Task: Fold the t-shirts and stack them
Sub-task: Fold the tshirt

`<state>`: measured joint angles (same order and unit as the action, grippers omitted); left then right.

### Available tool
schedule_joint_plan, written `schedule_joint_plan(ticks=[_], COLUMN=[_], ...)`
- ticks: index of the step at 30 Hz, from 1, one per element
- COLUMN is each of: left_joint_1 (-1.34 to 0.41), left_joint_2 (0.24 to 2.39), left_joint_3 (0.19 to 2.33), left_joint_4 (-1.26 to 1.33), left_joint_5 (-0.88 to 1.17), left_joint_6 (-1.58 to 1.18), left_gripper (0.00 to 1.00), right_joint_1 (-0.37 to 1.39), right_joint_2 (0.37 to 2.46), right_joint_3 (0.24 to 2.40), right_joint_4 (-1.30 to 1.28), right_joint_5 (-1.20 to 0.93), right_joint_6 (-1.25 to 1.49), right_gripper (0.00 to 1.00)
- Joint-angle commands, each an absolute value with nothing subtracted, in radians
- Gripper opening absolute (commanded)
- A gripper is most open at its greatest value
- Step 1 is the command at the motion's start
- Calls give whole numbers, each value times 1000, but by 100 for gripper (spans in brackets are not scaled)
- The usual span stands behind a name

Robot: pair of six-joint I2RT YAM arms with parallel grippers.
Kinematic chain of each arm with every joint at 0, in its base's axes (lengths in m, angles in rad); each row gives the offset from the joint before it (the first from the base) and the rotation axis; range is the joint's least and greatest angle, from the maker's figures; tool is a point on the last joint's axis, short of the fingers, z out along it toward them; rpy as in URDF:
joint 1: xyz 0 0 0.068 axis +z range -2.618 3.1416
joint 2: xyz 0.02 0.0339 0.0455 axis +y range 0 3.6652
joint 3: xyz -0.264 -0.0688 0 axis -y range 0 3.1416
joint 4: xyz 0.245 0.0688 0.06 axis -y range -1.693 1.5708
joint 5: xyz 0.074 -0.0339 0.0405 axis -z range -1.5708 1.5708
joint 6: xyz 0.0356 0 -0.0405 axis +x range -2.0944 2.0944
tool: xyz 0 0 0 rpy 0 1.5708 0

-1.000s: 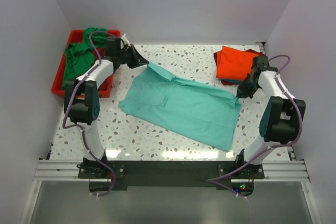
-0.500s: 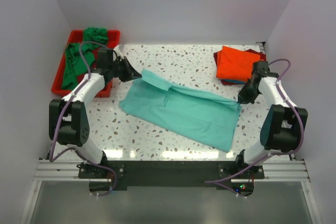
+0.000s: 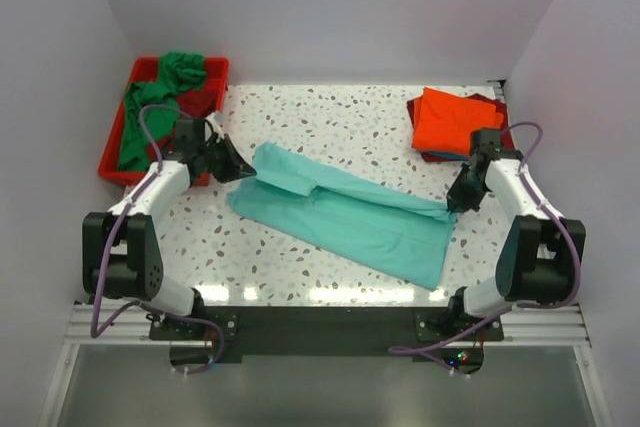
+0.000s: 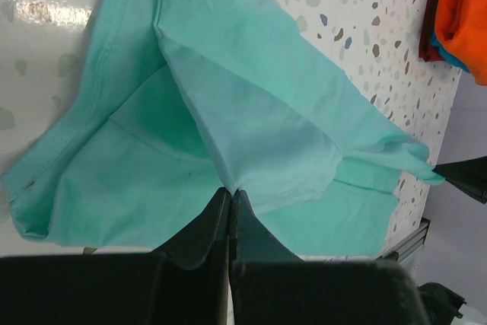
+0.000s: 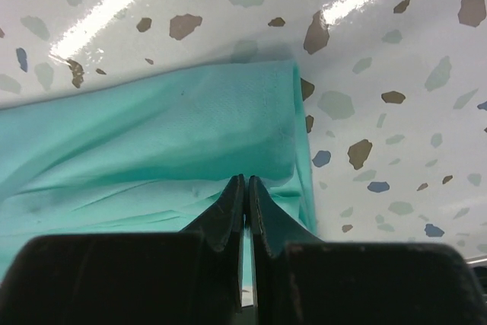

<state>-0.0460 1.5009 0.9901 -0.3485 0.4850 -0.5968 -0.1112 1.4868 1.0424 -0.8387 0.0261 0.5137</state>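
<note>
1. A red plastic tray (image 3: 112,162) sits behind the left claw and out to its left. A crumpled green t-shirt (image 3: 150,112) lies heaped in the tray.
2. The left claw (image 3: 247,171) is low over the speckled table (image 3: 340,107). Its jaws are pressed together, clamped on the left end of the light teal t-shirt (image 3: 350,222). The wrist view shows the fingertips pinching the edge of a flap of that shirt that is folded over.
3. The light teal t-shirt runs from the left claw across to the right claw and lies on the table. The strip along its far edge is doubled over between the two claws. The rest of the shirt spreads flat on the near side of both claws, towards the arm bases.
4. The right claw (image 3: 452,205) is also low over the table with its jaws together. It is nipping the shirt's far right corner, where the cloth bunches into a point right at the fingertips.
5. Beyond the right claw, and apart from it, a folded orange t-shirt (image 3: 452,119) lies on top of a dark red t-shirt (image 3: 414,107). Only the edges of the dark red one show.
</note>
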Motion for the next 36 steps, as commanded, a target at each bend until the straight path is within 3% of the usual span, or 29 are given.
schedule_joint_plan(ticks=[1,6,8,10,12,13,16,19,23,30,36], left_joint_1=[-35,-32,-32,-32,-32,-32,-32,-32,-32,-58,-138], left_joint_2=[1468,1471,1474,1471,1468,1465,1431,1437,1483,1653,1824], left_joint_3=[965,917,908,904,902,905,929,969,1025,1176,1249], left_joint_4=[-365,-390,-405,-434,-483,-501,-557,-572,-508,-379,-279], left_joint_5=[474,471,480,485,486,486,468,463,463,479,550], left_joint_6=[-555,-545,-537,-520,-493,-482,-460,-457,-491,-564,-629], left_gripper=[0,0,0,0,17,31,45,47,47,47,47], right_joint_1=[-98,-86,-77,-61,-51,-40,-22,-18,-20,-20,-8], right_joint_2=[1448,1427,1417,1404,1378,1368,1313,1250,1264,1370,1410], right_joint_3=[1013,982,970,963,959,954,962,971,957,908,839], right_joint_4=[-856,-865,-873,-896,-923,-934,-991,-1012,-954,-881,-838], right_joint_5=[69,92,100,115,121,121,126,98,19,2,-18], right_joint_6=[508,515,518,522,520,522,520,519,526,546,566], right_gripper=[0,0,7,24,37,40,47,54,55,43,38])
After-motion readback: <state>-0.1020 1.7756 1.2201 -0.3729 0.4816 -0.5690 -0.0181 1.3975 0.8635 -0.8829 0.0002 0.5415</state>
